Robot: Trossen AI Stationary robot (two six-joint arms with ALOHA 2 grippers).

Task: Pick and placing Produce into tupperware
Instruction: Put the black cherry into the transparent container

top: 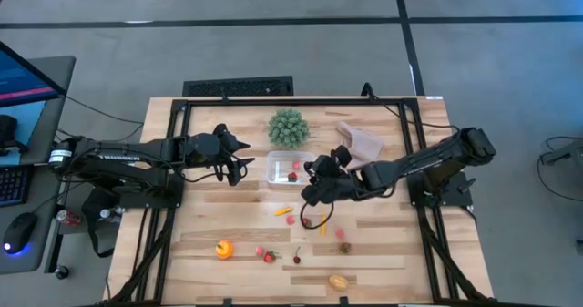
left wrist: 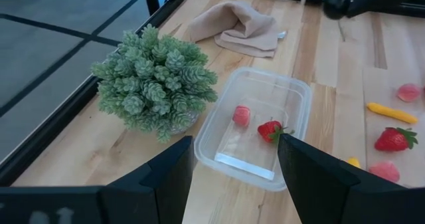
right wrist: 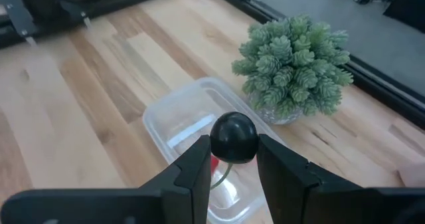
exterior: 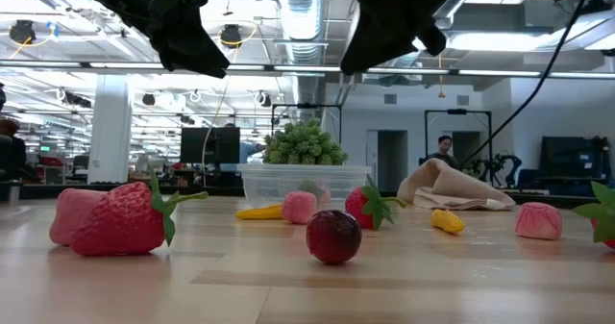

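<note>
So the right gripper [right wrist: 232, 159] is pinching a dark round cherry [right wrist: 234, 137] between its fingertips, stem dangling down, and it's hanging in the air right over the tupperware [top: 282, 171]. In the high view that gripper sits just at the container's right edge, near the middle of the table.

The tupperware itself is on the wood table [top: 200, 225] just in front of the green spiky plant [top: 288, 127], with a beige cloth [top: 361, 143] off to its right. Inside it there's already a small strawberry [left wrist: 269, 130] and a pinkish piece [left wrist: 242, 115].

The left gripper [left wrist: 236, 159] is empty, fingers spread apart, hovering on the container's left side and pointed at it, not touching.

Rest of the produce is scattered on the table in front of the container: an orange [top: 223, 249], a yellow-orange piece [top: 338, 281], a little yellow one [top: 283, 210], a couple of red bits [top: 265, 253] and a dark piece [top: 344, 247]. All well apart from both grippers.
</note>
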